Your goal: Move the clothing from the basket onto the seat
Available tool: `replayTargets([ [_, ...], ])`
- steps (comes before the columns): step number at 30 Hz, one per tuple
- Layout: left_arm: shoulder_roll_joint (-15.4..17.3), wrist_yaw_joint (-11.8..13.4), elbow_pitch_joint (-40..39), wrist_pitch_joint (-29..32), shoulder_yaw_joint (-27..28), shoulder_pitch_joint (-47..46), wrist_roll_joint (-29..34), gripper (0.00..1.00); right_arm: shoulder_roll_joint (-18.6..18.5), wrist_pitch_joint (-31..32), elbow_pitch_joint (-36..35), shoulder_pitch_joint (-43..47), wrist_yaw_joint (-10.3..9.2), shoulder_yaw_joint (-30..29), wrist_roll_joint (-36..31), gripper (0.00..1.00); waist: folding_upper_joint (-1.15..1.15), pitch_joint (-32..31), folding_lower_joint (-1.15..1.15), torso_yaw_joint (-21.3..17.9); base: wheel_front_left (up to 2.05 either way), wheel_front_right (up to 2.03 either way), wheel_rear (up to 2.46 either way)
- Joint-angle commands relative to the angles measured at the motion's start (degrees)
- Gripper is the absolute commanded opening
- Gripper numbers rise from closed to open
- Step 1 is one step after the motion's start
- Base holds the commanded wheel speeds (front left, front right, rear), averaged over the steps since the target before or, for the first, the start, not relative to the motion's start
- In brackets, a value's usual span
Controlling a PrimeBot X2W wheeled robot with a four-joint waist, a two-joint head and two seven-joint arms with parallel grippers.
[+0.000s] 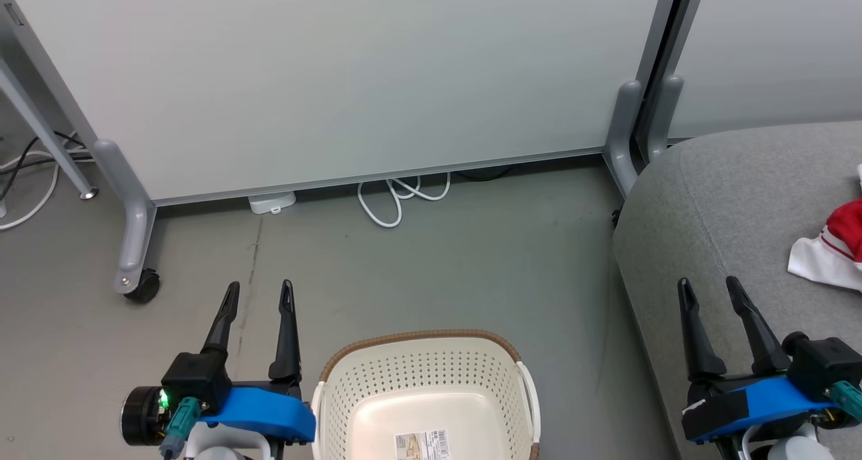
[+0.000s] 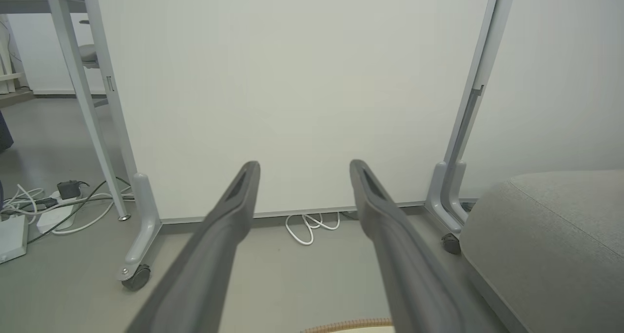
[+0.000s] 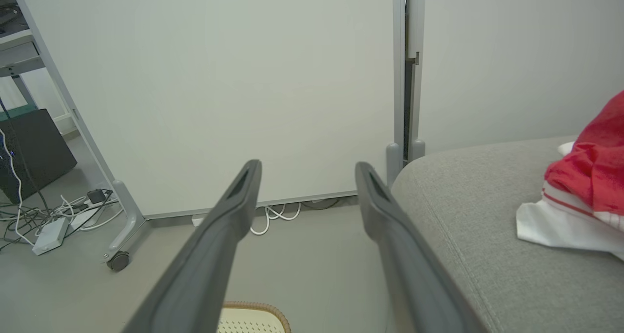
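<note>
Clothing (image 1: 832,252) lies on seat (image 1: 727,211), white end toward basket (image 1: 417,337) (rest cropped).

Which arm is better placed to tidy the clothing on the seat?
Right, probably: the open right tool is at the edge of the seat, nearest the clothing; the left tool is beyond the basket.
</note>
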Motion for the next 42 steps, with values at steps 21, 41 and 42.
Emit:
replayTargets([
  [21,0.0,0.3,0.5,0.0,0.2,0.7,-0.1,0.00,0.9,0.0,0.5,0.9,0.00,-0.5,-0.1,0.00,0.00,-1.0,0.01,1.2,0.00,0.00,0.00],
  [41,0.0,-0.9,1.3,4.7,2.9,1.5,-16.9,0.00,2.0,4.5,1.7,0.9,0.00,-1.7,15.7,0.00,0.00,-0.9,0.01,0.9,0.00,0.00,0.00],
  [42,0.0,-1.0,1.2,4.9,3.0,1.5,-17.9,0.00,2.0,4.8,1.6,0.9,0.00,-1.7,16.6,0.00,0.00,-0.9,0.01,0.9,0.00,0.00,0.00],
])
